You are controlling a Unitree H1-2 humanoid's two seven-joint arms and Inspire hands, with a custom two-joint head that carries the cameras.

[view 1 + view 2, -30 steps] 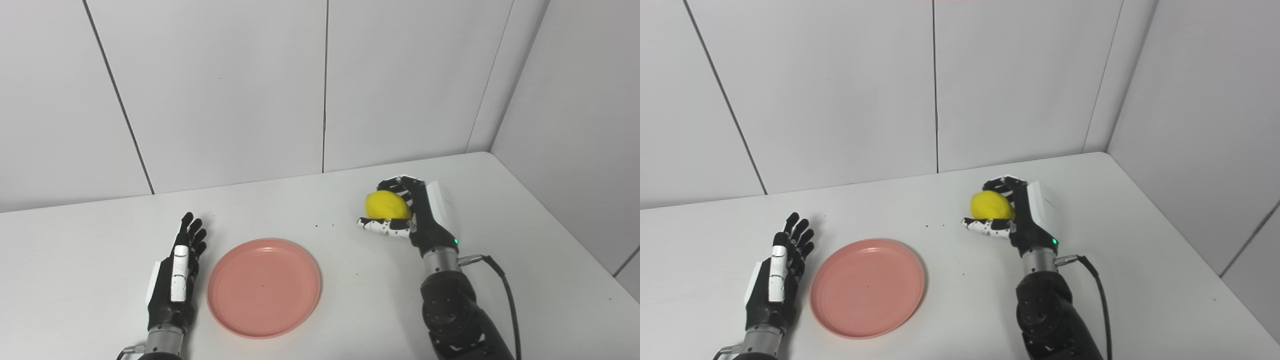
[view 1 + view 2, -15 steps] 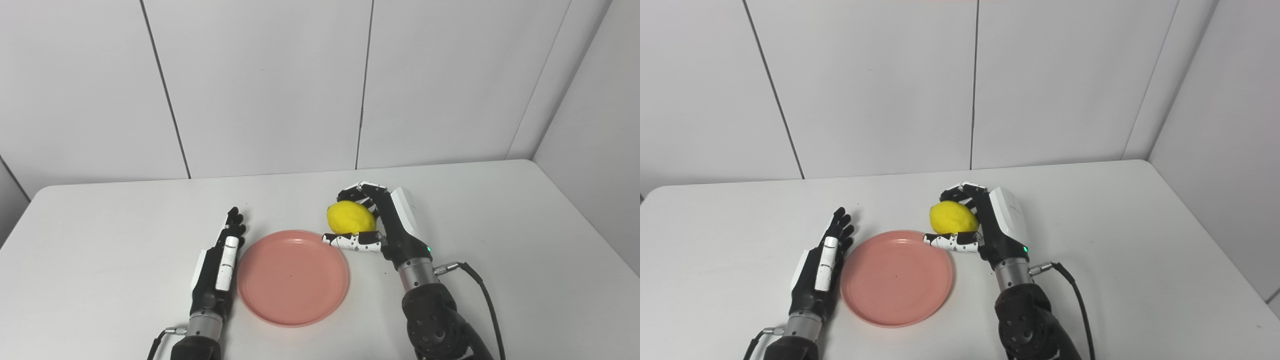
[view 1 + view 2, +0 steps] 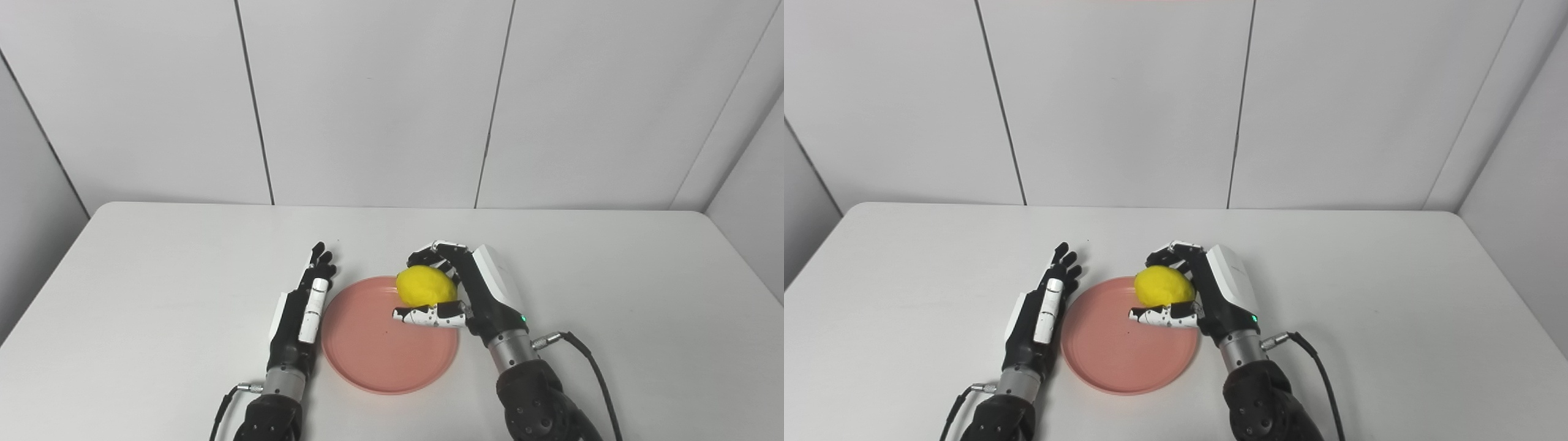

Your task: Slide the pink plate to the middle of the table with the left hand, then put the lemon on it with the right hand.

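Over the pink plate [image 3: 380, 349], my right hand [image 3: 471, 294] grips the lemon [image 3: 425, 286]; left hand [image 3: 303, 312] rests released alongside. Placement step: next, lower and release.

Left hand [image 3: 301, 312] is lying flat and edge-on, fingers [image 3: 320, 263] straight, together and pointing to the far side, holding nothing. Right hand [image 3: 468, 294] is curling around the lemon [image 3: 425, 286], fingers [image 3: 436, 252] over its far side, thumb [image 3: 429, 316] reaching left beneath it, forearm entering from the near right.
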